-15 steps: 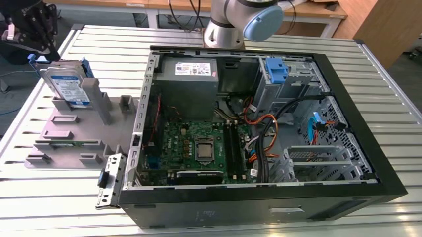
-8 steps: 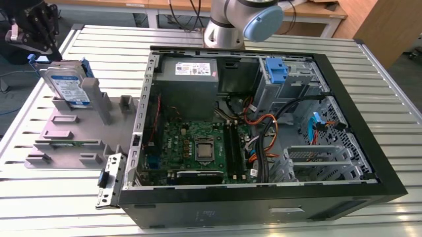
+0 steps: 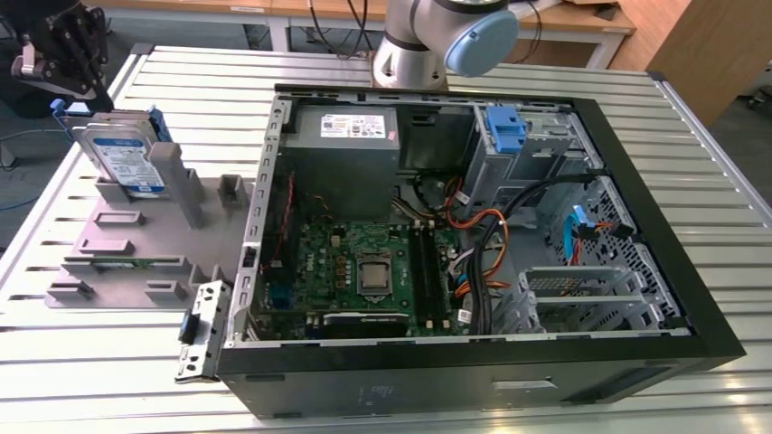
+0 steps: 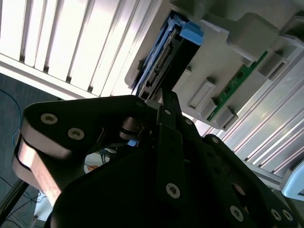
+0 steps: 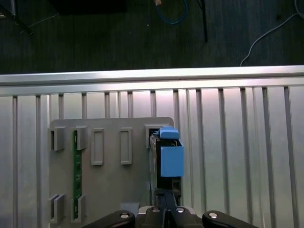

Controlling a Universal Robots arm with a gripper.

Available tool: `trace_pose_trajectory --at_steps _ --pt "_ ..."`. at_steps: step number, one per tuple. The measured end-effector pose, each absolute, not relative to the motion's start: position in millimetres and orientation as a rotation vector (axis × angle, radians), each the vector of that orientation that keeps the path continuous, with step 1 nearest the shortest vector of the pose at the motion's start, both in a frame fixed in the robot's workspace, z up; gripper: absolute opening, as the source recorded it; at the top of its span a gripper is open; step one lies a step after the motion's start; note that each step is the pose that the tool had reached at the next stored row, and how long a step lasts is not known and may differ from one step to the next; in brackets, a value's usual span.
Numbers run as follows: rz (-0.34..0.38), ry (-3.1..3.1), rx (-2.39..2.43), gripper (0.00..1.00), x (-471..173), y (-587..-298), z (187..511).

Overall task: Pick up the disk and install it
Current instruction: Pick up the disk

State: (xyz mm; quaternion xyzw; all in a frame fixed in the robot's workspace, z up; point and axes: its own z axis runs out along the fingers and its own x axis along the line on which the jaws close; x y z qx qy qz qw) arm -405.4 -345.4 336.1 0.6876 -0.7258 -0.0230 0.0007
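**Disk on end in its holder, gripper right over it**

The disk stands on end in a slot of the grey holder, off to the exterior view's left of the open case. Its long axis is about upright. The short end with the row of connector pins points up, as the second wrist view shows. Its broad labelled face is vertical and turned toward the exterior camera.

It is a flat silver slab with a white-and-blue label over most of that face. Blue plastic rails run along its edges, and a blocky blue tab juts out beside the upper end. From above, in the first wrist view, it reads as a thin dark strip sitting in its slot.

The gripper, all black links and bright screw heads, hangs directly over the disk's upper end and very close to it. I can't tell how far open it is or whether it has hold of the disk.

The holder is a matte grey moulded plate with raised rectangular lugs and pockets. A narrow green circuit strip sits in one of its other slots. The holder lies on a table of ribbed, shiny aluminium slats. The case is black-rimmed bare metal, with a green board and a tangle of orange, black and blue cables inside.
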Motion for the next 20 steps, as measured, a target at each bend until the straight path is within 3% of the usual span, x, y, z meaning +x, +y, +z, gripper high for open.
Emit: trace_pose_trajectory --at_steps 20 --pt "-0.072 -2.279 2.160 0.11 -403.4 -345.4 337.7"
